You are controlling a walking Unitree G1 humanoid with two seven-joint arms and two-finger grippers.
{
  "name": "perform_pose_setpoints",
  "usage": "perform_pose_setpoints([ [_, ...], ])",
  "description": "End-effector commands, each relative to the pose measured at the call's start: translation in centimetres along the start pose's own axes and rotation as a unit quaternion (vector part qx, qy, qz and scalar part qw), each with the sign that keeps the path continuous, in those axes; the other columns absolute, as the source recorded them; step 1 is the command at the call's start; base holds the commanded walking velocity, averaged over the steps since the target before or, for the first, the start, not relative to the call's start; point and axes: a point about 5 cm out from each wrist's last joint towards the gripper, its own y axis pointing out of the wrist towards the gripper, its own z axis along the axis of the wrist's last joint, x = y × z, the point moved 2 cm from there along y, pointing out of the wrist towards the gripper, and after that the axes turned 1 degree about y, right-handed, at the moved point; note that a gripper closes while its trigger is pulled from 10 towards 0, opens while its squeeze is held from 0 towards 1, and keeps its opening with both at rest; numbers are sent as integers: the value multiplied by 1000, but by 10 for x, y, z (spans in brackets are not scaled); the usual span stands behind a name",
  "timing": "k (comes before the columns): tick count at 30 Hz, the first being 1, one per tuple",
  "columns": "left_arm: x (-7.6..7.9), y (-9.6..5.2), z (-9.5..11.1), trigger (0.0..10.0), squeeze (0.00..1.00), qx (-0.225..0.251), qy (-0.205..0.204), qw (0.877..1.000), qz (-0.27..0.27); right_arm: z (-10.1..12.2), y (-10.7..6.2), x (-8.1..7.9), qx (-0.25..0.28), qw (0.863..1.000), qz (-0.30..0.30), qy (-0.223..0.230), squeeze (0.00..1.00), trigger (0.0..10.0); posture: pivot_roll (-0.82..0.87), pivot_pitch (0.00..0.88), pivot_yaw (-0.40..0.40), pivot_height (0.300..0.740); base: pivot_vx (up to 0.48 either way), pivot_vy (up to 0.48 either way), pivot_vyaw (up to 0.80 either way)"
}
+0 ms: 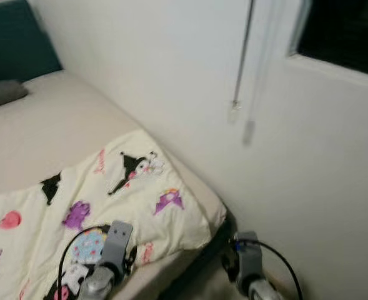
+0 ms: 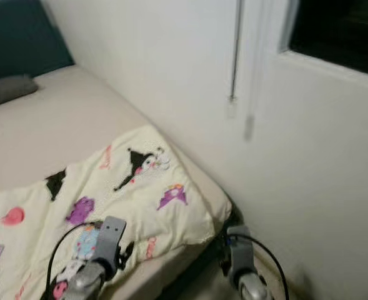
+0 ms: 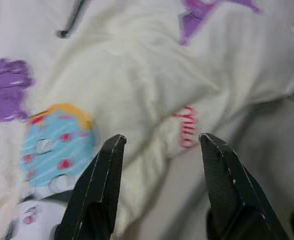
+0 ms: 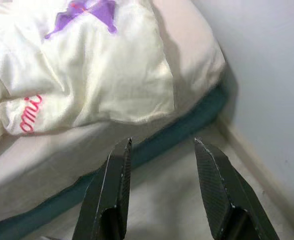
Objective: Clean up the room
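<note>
A cream blanket printed with purple, pink and black cartoon figures lies rumpled over the near end of a bed with a beige sheet. My left gripper hovers open just above the blanket's edge, nothing between its fingers. My right gripper hangs open beside the bed's corner, above the floor, with the blanket's corner ahead of it. Both wrists show low in the head views.
A white wall runs along the bed's right side, with a dark window and a hanging blind wand. A grey pillow and dark headboard lie at the far end. Some floor shows beyond the bed's near end.
</note>
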Motion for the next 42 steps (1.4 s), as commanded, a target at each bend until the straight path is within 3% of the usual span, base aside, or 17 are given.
perform_pose_setpoints([
  [1, -1, -1, -2, 10000, 0, -2, -4, 1000, 0, -8, -4, -3, -7, 1000, -3, 15, 0, 10000, 45, 85, 38, 734, 0, 0, 0],
  [8, 1, -1, 0, 10000, 0, 1, 10, 1000, -9, -9, -4, 0, -9, 1000, -14, 25, 0, 10000, 45, 89, 44, 734, 0, 0, 0],
  [18, 3, 0, -1, 10000, 0, -4, 11, 1000, -12, -10, -4, 1, -11, 999, -16, 26, 0, 10000, 44, 93, 44, 734, 0, -393, 0],
  [34, 0, -1, -2, 10000, 0, -4, -9, 1000, 5, -9, -3, -2, -14, 1000, -1, 8, 0, 10000, 43, 98, 30, 734, 0, 0, 0],
  [42, -1, -2, -4, 10000, 0, -5, -15, 1000, 9, -8, -2, -4, -14, 1000, 8, 4, 0, 10000, 44, 100, 25, 734, 0, 0, 647],
])
